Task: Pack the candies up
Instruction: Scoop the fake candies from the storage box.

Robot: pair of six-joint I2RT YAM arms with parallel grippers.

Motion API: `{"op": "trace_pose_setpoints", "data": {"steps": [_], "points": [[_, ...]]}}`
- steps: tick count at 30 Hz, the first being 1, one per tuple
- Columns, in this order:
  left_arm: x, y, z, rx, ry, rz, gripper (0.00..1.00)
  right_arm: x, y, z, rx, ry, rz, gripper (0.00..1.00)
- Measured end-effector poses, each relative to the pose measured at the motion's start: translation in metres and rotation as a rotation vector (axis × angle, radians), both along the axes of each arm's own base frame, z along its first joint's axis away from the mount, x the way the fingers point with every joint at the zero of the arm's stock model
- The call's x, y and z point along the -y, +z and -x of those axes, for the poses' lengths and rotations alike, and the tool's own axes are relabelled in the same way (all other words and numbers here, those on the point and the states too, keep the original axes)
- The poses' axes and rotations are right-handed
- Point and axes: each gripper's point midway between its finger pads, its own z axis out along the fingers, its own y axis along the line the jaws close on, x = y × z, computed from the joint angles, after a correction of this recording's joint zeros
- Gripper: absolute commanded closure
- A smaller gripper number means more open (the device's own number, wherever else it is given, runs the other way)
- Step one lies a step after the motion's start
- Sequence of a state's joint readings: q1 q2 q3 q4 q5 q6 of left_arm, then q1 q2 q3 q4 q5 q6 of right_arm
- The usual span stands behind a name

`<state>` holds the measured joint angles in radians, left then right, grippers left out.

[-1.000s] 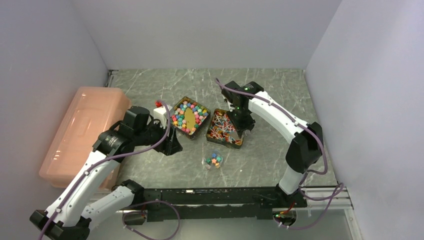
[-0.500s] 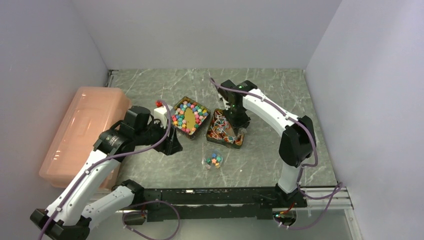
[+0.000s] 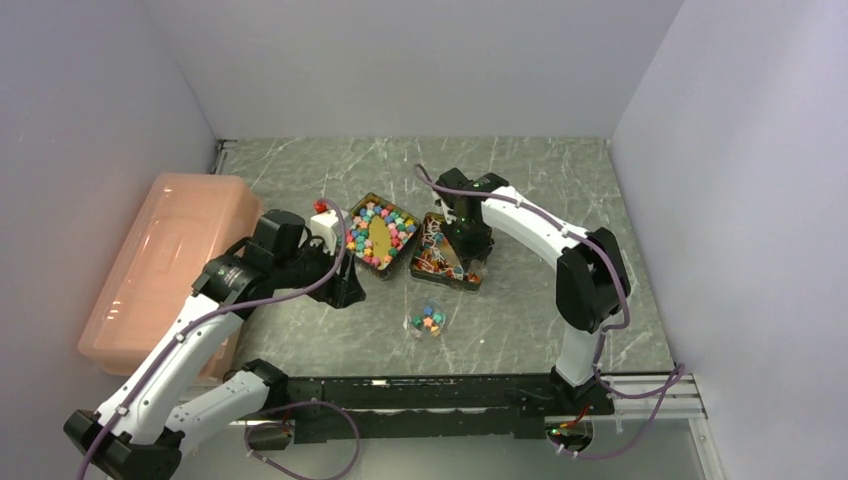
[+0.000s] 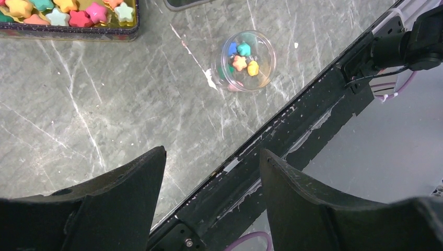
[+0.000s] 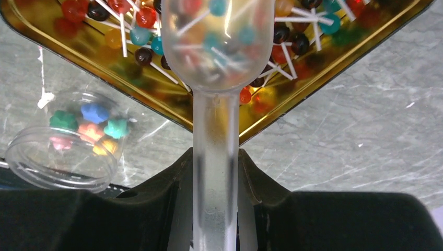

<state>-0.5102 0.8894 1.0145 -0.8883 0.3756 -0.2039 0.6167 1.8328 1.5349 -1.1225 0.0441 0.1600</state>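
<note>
While the left hand [image 4: 211,154] hangs slack, the right hand [image 5: 215,157] holds a scoop [image 5: 217,47] over the candies.

Just beyond the clear jar [image 5: 62,141], a gold tin [image 5: 324,63] holds small ball sweets on white sticks [image 5: 141,34], and the right hand is clenched on the frosted scoop's handle with the bowl over them. Whether the bowl is loaded I cannot tell. Beyond the jar and to its left, a second tin [image 4: 68,31] holds star-shaped sweets [image 4: 68,10]; a few stars already lie in the jar. The left hand, released and empty, hovers above the tabletop [image 4: 104,104] left of the jar. These sweets look tiny, light and hard, likely to roll or scatter, and the sticks to tangle. I would lift them from beneath with the bowl rather than pinch them.
</note>
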Motion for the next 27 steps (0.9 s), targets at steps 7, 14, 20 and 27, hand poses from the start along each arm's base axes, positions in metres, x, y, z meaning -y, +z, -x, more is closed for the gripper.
{"op": "trace_pose_setpoints", "data": {"steps": [7,14,20,27], "points": [[0.000,-0.003,-0.002,-0.008,0.005,-0.010,0.28,0.000,-0.030,-0.005,0.037,-0.004,-0.005,1.00],[0.000,-0.004,-0.002,-0.011,0.005,-0.012,0.28,-0.001,-0.038,-0.013,0.129,-0.007,-0.042,1.00],[0.001,-0.008,-0.004,-0.027,0.006,-0.021,0.29,-0.008,-0.031,-0.026,0.235,-0.008,-0.085,1.00],[0.000,-0.009,-0.005,-0.029,0.012,-0.030,0.29,-0.004,-0.027,-0.019,0.308,0.003,-0.097,1.00]]}}
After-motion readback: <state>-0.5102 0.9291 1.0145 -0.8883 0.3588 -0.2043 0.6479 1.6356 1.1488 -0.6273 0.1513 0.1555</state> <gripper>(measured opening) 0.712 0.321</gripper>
